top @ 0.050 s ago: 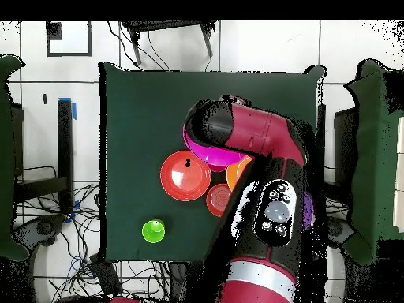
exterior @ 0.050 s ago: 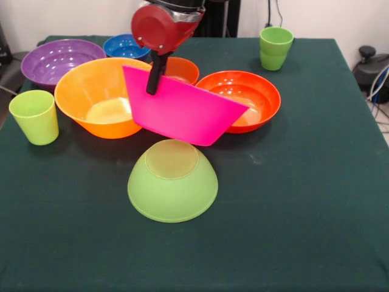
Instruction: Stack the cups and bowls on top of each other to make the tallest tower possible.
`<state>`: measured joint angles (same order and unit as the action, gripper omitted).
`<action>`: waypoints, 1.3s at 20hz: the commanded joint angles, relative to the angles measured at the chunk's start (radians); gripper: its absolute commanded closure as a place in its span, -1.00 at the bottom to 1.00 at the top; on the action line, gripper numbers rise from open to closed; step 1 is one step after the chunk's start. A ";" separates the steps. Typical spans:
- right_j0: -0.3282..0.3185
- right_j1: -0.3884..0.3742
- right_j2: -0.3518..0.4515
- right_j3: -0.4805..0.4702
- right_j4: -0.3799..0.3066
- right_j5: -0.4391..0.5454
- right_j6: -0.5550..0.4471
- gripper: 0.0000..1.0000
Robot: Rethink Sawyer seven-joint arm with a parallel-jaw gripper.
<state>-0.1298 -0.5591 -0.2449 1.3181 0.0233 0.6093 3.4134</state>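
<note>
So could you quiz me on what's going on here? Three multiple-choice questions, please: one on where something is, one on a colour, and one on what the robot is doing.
1. Where is the pink bowl?
A. Held tilted over the green bowl
B. Inside the purple bowl
C. Flat on the cloth by itself

2. What colour is the bowl lying upside down?
A. Blue
B. Purple
C. Lime green

3. What are the robot's jaws doing?
A. Hanging open and empty
B. Gripping the pink bowl's rim
C. Carrying a cup

Answers:
1 A: the pink bowl hangs slanted from the arm, just above the green one.
2 C: the lime green bowl sits rim-down, with its base facing up.
3 B: the black jaws clamp the pink bowl's upper edge.
</note>
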 commanded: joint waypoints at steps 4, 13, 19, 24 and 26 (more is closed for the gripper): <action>-0.042 0.029 0.186 0.055 -0.121 0.013 -0.311 1.00; -0.106 0.087 0.289 0.046 -0.143 -0.038 -0.314 1.00; -0.181 0.114 0.401 0.070 -0.138 -0.033 -0.367 1.00; -0.204 0.120 0.443 0.089 -0.131 0.001 -0.359 1.00; -0.213 0.128 0.458 0.091 -0.124 0.006 -0.360 1.00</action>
<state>-0.3229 -0.5379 0.0428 1.3190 -0.0273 0.5955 3.3469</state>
